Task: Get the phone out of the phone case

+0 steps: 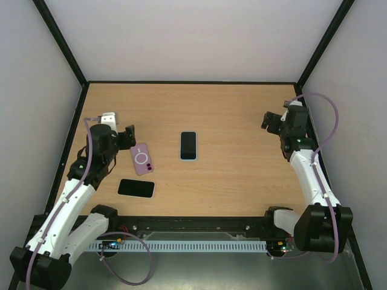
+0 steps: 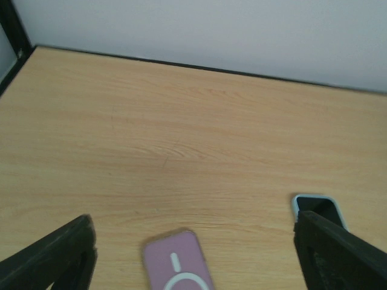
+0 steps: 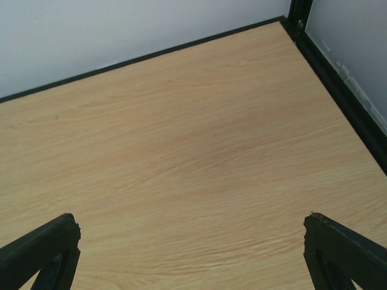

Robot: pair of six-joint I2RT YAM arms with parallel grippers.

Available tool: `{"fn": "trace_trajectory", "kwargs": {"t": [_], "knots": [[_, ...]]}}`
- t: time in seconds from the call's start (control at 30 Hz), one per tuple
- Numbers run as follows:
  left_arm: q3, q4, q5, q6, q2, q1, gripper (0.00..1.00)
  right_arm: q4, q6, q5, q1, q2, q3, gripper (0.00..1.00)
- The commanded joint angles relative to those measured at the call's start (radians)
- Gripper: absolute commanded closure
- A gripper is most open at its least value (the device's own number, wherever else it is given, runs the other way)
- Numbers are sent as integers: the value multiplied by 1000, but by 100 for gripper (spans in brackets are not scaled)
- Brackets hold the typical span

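A pink phone case (image 1: 142, 159) with a white ring on its back lies face down left of centre; its top shows in the left wrist view (image 2: 177, 263). A phone in a light blue case (image 1: 188, 145) lies screen up at the table's middle; its corner shows in the left wrist view (image 2: 317, 207). A bare black phone (image 1: 136, 188) lies near the front edge. My left gripper (image 1: 124, 140) is open and empty, just left of the pink case. My right gripper (image 1: 275, 122) is open and empty at the far right, over bare wood.
The wooden table (image 1: 242, 175) is bounded by a black frame and white walls. The back wall edge (image 2: 199, 66) runs across the left wrist view. A black corner post (image 3: 299, 15) stands at the back right.
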Motion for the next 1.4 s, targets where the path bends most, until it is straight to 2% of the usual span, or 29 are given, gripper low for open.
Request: {"fn": "trace_trajectory", "kwargs": {"t": [0.0, 0.07, 0.27, 0.4, 0.53, 0.7, 0.9, 1.13, 1.37], "knots": [[-3, 35, 118, -30, 12, -14, 28, -3, 4, -62, 10, -57, -3, 3], [24, 21, 125, -53, 47, -79, 31, -19, -12, -136, 11, -81, 6, 3], [104, -51, 19, -186, 199, -357, 12, 18, -49, -403, 14, -162, -36, 2], [109, -38, 1, -315, 311, -481, 2, 17, -73, -426, 15, -182, -87, 2], [148, -33, -15, -381, 461, -556, 0, 2, -107, -426, 15, -209, -118, 2], [294, -68, -74, -408, 723, -561, 0, 24, -118, -446, 16, -234, -148, 2], [460, -99, -18, -379, 946, -491, 0, 20, -126, -438, 16, -211, -149, 3], [617, -123, 23, -336, 1104, -448, 0, 17, -132, -430, 16, -201, -144, 2], [662, -151, 54, -331, 1162, -416, 0, 15, -131, -422, 17, -197, -141, 2]]}}
